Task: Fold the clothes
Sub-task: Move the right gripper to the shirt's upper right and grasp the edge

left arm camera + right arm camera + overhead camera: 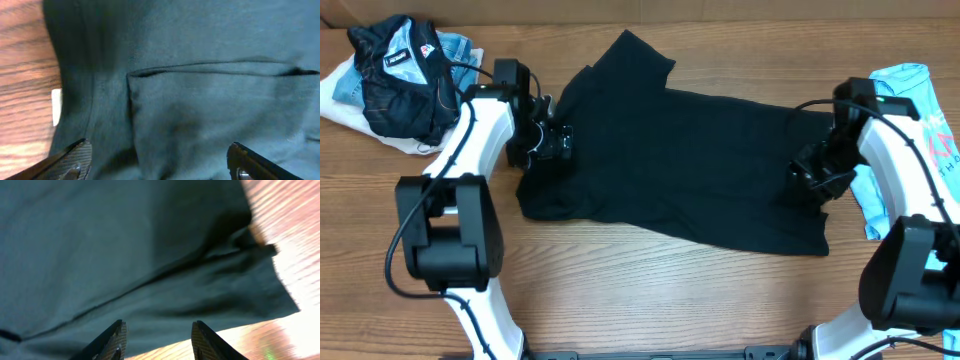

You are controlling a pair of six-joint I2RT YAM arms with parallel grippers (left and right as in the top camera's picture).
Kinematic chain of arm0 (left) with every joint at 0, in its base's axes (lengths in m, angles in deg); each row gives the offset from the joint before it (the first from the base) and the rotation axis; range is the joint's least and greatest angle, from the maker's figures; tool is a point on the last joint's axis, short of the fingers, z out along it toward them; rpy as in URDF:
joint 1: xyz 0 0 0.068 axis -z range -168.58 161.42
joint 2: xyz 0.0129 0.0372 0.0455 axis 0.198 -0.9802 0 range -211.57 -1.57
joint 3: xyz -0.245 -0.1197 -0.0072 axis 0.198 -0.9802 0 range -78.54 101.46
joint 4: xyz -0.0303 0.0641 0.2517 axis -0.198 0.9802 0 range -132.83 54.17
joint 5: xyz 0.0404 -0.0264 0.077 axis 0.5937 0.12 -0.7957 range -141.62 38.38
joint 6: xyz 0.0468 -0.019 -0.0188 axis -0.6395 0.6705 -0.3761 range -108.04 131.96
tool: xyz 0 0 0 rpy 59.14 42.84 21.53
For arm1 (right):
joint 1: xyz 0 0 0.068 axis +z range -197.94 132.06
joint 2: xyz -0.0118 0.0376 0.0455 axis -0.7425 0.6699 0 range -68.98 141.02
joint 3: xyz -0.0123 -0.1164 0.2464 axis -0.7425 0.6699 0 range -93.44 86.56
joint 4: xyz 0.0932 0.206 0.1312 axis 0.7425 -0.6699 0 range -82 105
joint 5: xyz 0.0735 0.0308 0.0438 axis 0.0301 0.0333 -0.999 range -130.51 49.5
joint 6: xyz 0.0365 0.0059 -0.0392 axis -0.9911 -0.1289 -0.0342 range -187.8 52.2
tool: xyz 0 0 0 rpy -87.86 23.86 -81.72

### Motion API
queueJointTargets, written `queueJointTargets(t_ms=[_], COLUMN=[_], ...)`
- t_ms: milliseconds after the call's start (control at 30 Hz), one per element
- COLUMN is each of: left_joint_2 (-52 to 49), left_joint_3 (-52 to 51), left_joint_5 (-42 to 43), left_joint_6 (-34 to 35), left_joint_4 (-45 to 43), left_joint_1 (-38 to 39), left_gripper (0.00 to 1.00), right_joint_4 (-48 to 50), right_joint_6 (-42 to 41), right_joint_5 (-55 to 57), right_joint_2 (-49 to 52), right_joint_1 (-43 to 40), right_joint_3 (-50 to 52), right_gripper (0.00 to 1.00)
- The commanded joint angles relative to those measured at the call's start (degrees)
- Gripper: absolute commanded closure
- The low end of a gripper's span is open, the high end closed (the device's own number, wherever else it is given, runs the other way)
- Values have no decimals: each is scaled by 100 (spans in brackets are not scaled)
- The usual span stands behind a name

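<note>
The black T-shirt lies spread across the middle of the wooden table, collar end to the left, one sleeve pointing to the back. My left gripper hovers over the shirt's left collar edge, jaws wide open and empty; in the left wrist view black cloth with a seam and a small white label fills the frame. My right gripper is over the shirt's right hem, open and empty; the right wrist view shows the hem edge lying on the wood between the fingers.
A dark jacket with a white-and-red patch is heaped on light cloth at the back left. A light blue T-shirt with pink lettering lies at the right edge, beside my right arm. Bare wood runs along the front.
</note>
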Motion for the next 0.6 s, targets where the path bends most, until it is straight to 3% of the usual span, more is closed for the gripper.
queueJointTargets(t_ms=[0,167,267,467,567], left_joint_2=[-400,-702,-723,-721,-721], left_joint_3=[92,92,92,105,111], left_joint_5=[133,127,85,-85,-243], left_joint_6=[-131,-155,-177,-85,-61], left_joint_4=[-50,-85,-114,-258,-297], left_joint_1=[-2,2,0,-17,-31], left_gripper=[16,22,32,61,66], right_joint_4=[68,192,251,299,302], right_joint_6=[87,87,85,85,85], right_joint_5=[-107,-96,-81,7,70], right_joint_2=[-26,-26,-26,-26,-26], right_joint_1=[221,450,540,568,568], right_joint_3=[-114,-105,-103,-98,-68], right_gripper=[54,53,53,53,53])
